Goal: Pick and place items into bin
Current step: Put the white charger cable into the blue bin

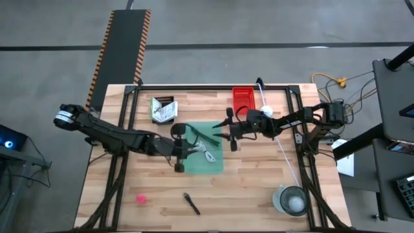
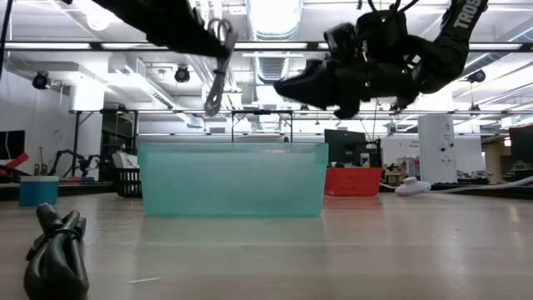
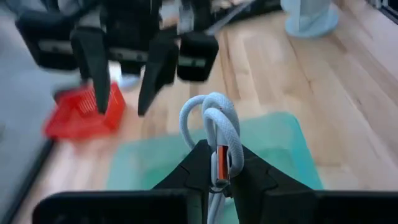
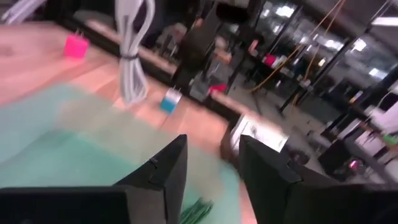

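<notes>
Cable (image 3: 214, 127): white coil, clamped between left fingers (image 3: 214, 163), over bin (image 1: 206, 150).
Right fingers (image 4: 205, 171): apart, empty, above bin.
Black bundled cable: on counter (image 1: 252, 194).

My left gripper (image 3: 214, 163) is raised mid-table, fingers clamped together. My right gripper (image 4: 211, 163) faces it, fingers parted.

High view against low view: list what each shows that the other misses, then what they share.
Only the high view shows the pink blob and the clear cup.

Only the low view shows that the white coiled cable hanging from the left gripper above the green bin is clear of its rim.

Both show the bin, the red basket, the white printed packets, the black bundled cable and the empty right gripper.
</notes>
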You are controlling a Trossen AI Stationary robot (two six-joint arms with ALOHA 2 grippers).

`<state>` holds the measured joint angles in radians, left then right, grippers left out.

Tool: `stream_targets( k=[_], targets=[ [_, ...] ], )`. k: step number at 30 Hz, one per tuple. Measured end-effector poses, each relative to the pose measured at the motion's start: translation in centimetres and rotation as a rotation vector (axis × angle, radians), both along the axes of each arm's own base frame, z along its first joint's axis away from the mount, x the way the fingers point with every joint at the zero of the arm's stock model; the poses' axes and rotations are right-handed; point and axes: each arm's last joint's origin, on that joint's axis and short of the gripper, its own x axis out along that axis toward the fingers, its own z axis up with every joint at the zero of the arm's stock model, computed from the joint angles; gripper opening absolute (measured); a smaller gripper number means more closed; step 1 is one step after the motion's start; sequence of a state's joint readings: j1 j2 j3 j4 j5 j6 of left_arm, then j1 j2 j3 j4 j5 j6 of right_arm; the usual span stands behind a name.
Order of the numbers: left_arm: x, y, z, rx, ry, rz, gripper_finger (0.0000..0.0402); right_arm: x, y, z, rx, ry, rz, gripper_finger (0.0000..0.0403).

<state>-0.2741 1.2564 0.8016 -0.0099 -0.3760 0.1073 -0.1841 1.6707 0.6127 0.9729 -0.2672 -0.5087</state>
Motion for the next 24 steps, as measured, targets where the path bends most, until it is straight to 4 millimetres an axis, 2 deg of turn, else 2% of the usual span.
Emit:
stream_targets(
  k=[8, 12, 24],
  targets=[
    [0.6, 2.1, 0.1, 0.093, -0.055, 0.034, 0.0022, 0.3, 1.8, 0.4, -0.012, -0.029, 0.061, 0.0201],
    [1.3, 2.5, 0.4, 0.143, -0.115, 0.030, 0.0022, 0.6, 2.0, 0.8, -0.044, -0.045, 0.063, 0.0224],
    [3.2, 2.3, 0.4, 0.234, -0.237, 0.009, 0.0022, 0.8, 1.8, 1.0, -0.027, -0.051, 0.027, 0.0224]
  ],
)
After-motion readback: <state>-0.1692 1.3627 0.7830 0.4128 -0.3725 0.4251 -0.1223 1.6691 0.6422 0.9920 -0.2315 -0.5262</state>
